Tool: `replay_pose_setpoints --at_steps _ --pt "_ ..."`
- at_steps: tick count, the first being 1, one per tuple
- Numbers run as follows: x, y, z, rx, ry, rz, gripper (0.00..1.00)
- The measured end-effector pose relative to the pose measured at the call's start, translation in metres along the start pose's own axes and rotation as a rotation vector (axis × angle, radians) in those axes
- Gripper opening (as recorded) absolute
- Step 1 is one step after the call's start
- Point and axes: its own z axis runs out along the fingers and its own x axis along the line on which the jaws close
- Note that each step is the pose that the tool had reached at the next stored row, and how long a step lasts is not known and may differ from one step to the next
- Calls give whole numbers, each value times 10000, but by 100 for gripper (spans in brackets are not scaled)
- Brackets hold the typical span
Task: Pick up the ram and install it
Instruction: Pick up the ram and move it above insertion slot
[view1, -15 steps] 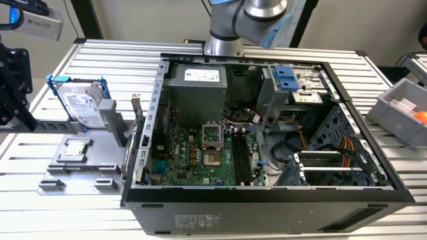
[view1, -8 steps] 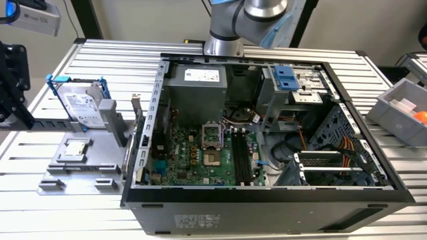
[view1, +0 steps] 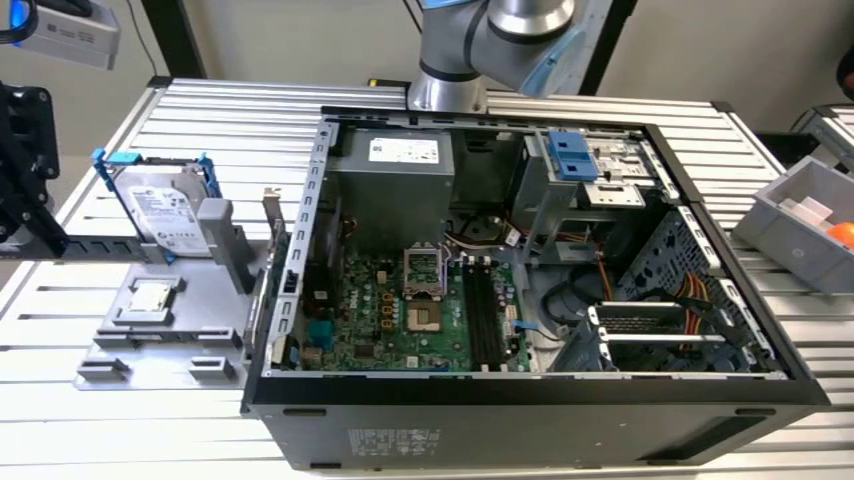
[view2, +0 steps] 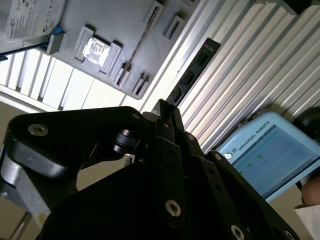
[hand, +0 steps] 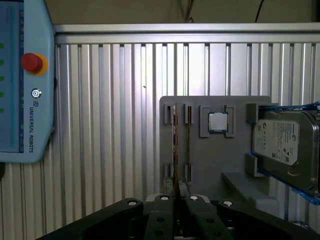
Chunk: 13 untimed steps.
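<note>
In the second wrist view, the ram (view2: 192, 75) is a long, thin dark stick reaching out from the black fingertips of my gripper (view2: 165, 107). It hangs over the grey fixture plate (view2: 100, 80). In the first wrist view I see the ram (hand: 174, 150) edge-on. It runs from my gripper (hand: 177, 194) up across the fixture plate (hand: 215, 165), in line with one pair of slot blocks. The jaws are shut on the ram's middle.
The open computer case (view1: 534, 420) lies on the table, its motherboard showing long black memory slots (view1: 481, 310). The fixture plate (view1: 160, 320) beside it holds a hard drive (view1: 167, 210) in a blue frame and a square processor (view1: 150, 298). A teach pendant (hand: 20, 85) lies on the table.
</note>
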Motion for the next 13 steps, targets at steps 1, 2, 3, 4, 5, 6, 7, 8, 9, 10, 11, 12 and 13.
replay_pose_setpoints --at_steps 1,2,3,4,5,6,7,8,9,10,11,12,13 --pt "0 -1 -1 0 2 0 0" --pt "-1 -4 -1 -1 3 1 0" --pt "-1 -10 -3 -3 7 1 0" --pt "-1 -16 -1 -1 7 1 0" --pt "-1 -24 0 0 7 0 0" --pt "-1 -34 -1 0 9 0 0" --pt "-1 -44 -1 0 10 1 0" --pt "-1 -55 -1 0 10 0 0" --pt "-1 -67 -1 0 11 0 0" --pt "-1 -77 -1 0 13 0 0" --pt "-2 -88 -1 0 13 1 0" --pt "-2 -100 -1 0 14 1 0" --pt "-2 -113 -1 0 15 0 0"
